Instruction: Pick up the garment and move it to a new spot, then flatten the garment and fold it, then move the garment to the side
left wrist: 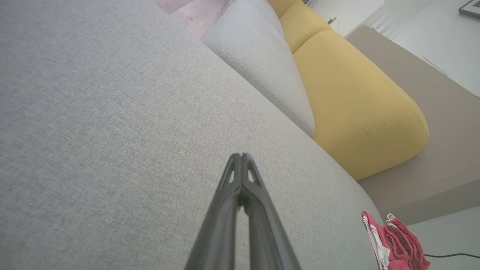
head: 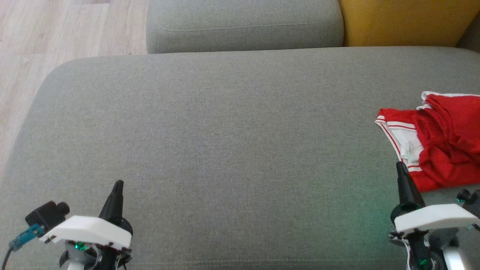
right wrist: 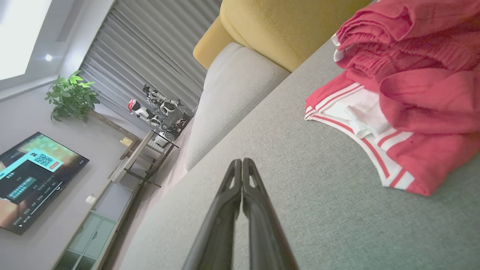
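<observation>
One red garment (head: 442, 150), bunched near the cushion's (head: 225, 131) right end, just beside the right gripper (head: 399, 165). Left gripper (head: 118, 183) well apart. Both pressed together, empty. Risk: closed tips shove the cloth overboard.

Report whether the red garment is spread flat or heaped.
Heaped: the red garment lies in rumpled, overlapping layers on the grey cushion, not spread flat.

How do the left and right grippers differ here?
The left gripper is over the left part of the sofa seat, the right gripper over its right part. The left is far from the red garment; the right is close beside its striped edge. Both are shut, holding nothing.
</observation>
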Available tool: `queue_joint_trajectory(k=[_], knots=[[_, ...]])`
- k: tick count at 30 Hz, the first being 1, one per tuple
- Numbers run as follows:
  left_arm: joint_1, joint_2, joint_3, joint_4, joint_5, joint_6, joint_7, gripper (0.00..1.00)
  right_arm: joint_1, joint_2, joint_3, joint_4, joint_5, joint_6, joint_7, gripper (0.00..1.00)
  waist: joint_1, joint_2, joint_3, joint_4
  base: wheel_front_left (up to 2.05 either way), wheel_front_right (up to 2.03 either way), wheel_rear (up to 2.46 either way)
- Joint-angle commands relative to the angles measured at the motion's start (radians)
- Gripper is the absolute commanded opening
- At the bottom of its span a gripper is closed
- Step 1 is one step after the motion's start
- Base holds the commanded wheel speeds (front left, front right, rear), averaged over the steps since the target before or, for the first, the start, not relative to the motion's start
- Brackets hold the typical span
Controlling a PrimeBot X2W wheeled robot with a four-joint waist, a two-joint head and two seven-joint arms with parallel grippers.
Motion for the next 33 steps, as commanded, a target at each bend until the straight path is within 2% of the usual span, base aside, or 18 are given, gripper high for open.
queue_joint_trajectory(k=[1, 33], knots=[[-0.061, 0.006, 0.040, -0.025, -0.023, -0.011, 0.006, 0.00, -0.052, -0.004, 0.004, -0.029, 0.033, 0.000, 0.003, 0.00, 0.0000, 0.0000, 0.000, 0.000, 0.00, 0.00, 0.00], [-0.095, -0.089, 0.184, 0.027, -0.315, -0.108, 0.088, 0.00, -0.085, -0.005, -0.023, 0.011, 0.404, -0.001, 0.018, 0.00, 0.0000, 0.0000, 0.003, -0.006, 0.00, 0.00, 0.00]])
